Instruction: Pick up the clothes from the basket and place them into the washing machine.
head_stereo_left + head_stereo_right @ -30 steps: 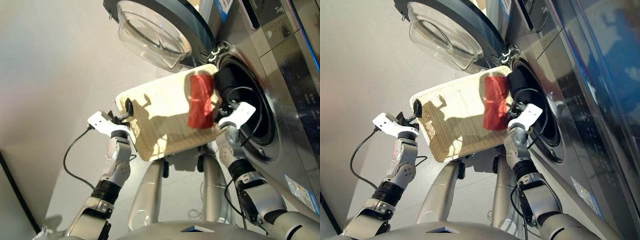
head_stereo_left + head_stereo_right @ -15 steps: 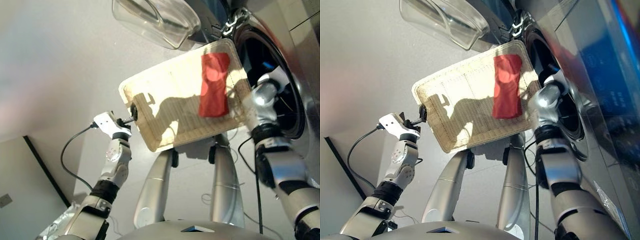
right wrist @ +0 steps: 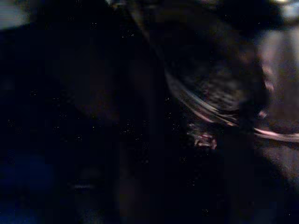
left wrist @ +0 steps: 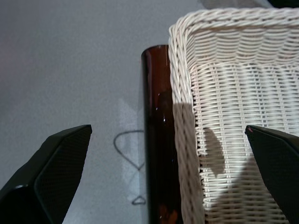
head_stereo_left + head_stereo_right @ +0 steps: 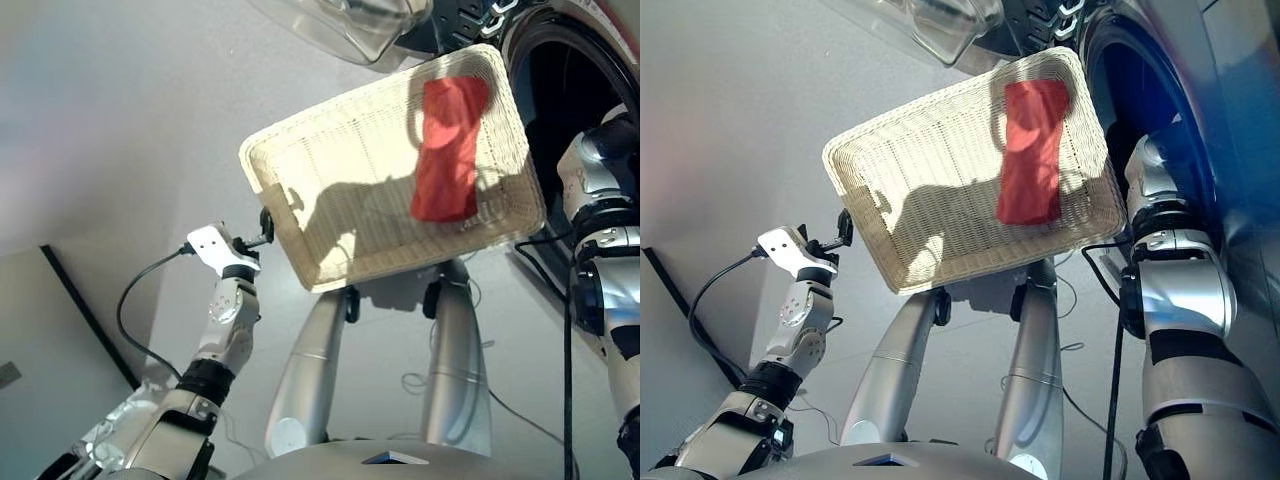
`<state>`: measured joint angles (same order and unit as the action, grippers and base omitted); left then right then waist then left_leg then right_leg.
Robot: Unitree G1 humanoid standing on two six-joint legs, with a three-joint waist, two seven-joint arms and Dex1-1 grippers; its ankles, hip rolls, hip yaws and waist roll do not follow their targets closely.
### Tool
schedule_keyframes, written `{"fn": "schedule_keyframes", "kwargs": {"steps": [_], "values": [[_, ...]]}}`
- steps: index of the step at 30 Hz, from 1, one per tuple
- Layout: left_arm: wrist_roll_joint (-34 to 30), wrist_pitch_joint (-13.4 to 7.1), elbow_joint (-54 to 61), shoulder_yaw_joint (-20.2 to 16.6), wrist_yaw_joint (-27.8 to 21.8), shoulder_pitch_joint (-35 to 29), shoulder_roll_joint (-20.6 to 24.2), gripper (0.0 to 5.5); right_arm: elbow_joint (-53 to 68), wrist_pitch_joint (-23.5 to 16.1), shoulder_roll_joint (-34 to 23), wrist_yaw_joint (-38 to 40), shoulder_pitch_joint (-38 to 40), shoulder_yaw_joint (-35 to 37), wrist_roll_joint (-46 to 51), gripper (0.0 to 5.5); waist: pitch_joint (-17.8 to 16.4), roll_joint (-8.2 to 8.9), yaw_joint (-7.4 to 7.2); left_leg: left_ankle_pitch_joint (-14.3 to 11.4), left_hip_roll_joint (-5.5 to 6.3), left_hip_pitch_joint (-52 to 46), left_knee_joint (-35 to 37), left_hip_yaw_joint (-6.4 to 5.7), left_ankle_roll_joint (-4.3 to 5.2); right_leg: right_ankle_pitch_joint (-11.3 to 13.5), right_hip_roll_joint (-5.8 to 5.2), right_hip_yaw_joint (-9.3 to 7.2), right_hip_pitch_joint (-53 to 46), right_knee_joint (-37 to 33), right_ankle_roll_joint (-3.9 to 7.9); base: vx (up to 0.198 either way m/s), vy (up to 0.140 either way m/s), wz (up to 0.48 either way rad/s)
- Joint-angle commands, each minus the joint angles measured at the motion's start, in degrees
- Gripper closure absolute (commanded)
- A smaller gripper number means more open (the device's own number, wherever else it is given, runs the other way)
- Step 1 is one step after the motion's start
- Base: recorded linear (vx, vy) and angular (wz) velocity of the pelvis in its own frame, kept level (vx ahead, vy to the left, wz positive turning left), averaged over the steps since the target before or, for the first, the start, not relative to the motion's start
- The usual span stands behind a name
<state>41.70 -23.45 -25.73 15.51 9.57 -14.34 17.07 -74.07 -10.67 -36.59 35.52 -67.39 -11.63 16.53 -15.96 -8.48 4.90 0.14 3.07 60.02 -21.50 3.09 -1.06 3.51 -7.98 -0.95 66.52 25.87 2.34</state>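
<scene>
Left eye view gives us the cream woven basket [image 5: 330,190] with a single coral red cloth [image 5: 448,148] lying lengthwise along its short edge nearest the washing machine [image 5: 570,120], one end of the cloth close to the far corner by the drum opening and the other end stopping short of the near rim. The rest of the basket floor shows only bare weave crossed by a shadow. The navy and black pieces are not visible to us in the basket. The door [image 5: 360,20] of the machine hangs open beyond the basket's far edge, its clear glass bowl just past the rim. Our left gripper [image 5: 266,226] sits at the basket's opposite short edge, near its middle; in the left wrist view its two black fingers [image 4: 51,172] stand spread well apart, one on the floor side and one over the weave, while the basket rim and a dark brown bar [image 4: 159,140] under it lie in the gap without being pinched. Our right arm [image 5: 1170,280] reaches beside the basket's machine-side edge toward the drum opening, and the right gripper is hidden from the head camera; the right wrist view is nearly black, so we cannot tell whether it grips or has let go.
</scene>
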Motion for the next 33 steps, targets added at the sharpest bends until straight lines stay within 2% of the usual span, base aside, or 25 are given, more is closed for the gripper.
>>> {"fn": "schedule_keyframes", "kwargs": {"steps": [1,6,10,11,15,24,28,33], "values": [[0.52,-0.98,-2.10,-2.64,-0.70,1.81,2.57,0.00,1.31,-4.10,-4.39,-4.19,-2.18,-4.12,3.69,0.00,4.63,0.45,-0.61,-4.66,-0.29,-1.26,0.65,-1.44,-1.74,-1.64,2.02,-2.09,-2.16,-0.18,0.24,0.000,0.000,0.000],[0.27,-1.21,-5.37,-3.36,-1.52,0.75,2.18,0.00,4.64,-7.33,-1.31,-8.49,2.46,-3.02,7.89,0.00,4.87,1.08,-1.25,-4.05,-0.55,-3.46,2.72,-1.74,-1.35,-1.32,1.90,-2.45,-4.36,-2.27,0.35,0.000,0.000,0.000],[0.11,-1.44,-7.10,-4.25,-1.61,0.42,1.68,0.00,10.64,-9.83,1.42,-9.20,7.01,-0.91,9.05,0.00,4.82,1.49,-1.53,-3.58,-0.48,-5.09,4.10,-1.76,-1.12,-1.13,2.01,-2.73,-5.99,-3.53,0.44,0.000,0.000,0.000],[-0.04,-1.74,-8.15,-4.74,-1.73,0.10,1.15,0.00,15.36,-12.00,3.85,-9.99,10.37,0.86,10.55,0.00,4.86,1.70,-1.78,-3.48,-0.47,-6.09,4.81,-1.84,-1.08,-1.04,2.08,-2.81,-6.93,-4.02,0.52,0.000,0.000,0.000],[-0.56,-1.83,-9.55,-4.70,-2.89,-0.52,0.79,0.00,21.65,-14.05,6.97,-15.40,15.79,0.89,13.55,0.00,4.82,2.31,-2.37,-3.05,-0.50,-7.88,6.00,-1.83,-0.86,-0.51,1.97,-2.82,-8.62,-5.31,0.63,0.000,0.000,0.000],[-3.12,-2.06,-12.00,-6.32,-3.32,-1.54,0.71,0.00,26.14,-11.07,10.32,-24.47,22.17,-8.61,9.03,0.00,4.26,3.85,-2.30,-1.66,-0.40,-10.24,8.31,-2.05,-0.43,1.23,1.78,-3.41,-11.38,-8.85,0.86,0.000,0.000,0.000],[-5.92,-3.80,-12.37,-7.38,-0.03,-2.44,-0.17,0.00,24.45,-10.80,14.72,-25.73,23.71,-9.29,11.22,0.00,4.03,4.14,-1.72,-1.68,-0.17,-9.47,7.43,-2.22,-0.72,0.97,1.87,-3.28,-10.87,-7.86,0.67,0.000,0.000,0.000],[-7.35,-4.46,-13.36,-7.17,1.82,-3.72,-0.75,0.00,21.00,-10.22,17.64,-25.60,23.82,-10.47,11.32,0.00,3.97,4.10,-1.19,-1.88,-0.11,-8.76,6.69,-2.52,-0.90,0.47,1.70,-3.55,-10.33,-6.79,0.58,0.000,0.000,0.000]]}}
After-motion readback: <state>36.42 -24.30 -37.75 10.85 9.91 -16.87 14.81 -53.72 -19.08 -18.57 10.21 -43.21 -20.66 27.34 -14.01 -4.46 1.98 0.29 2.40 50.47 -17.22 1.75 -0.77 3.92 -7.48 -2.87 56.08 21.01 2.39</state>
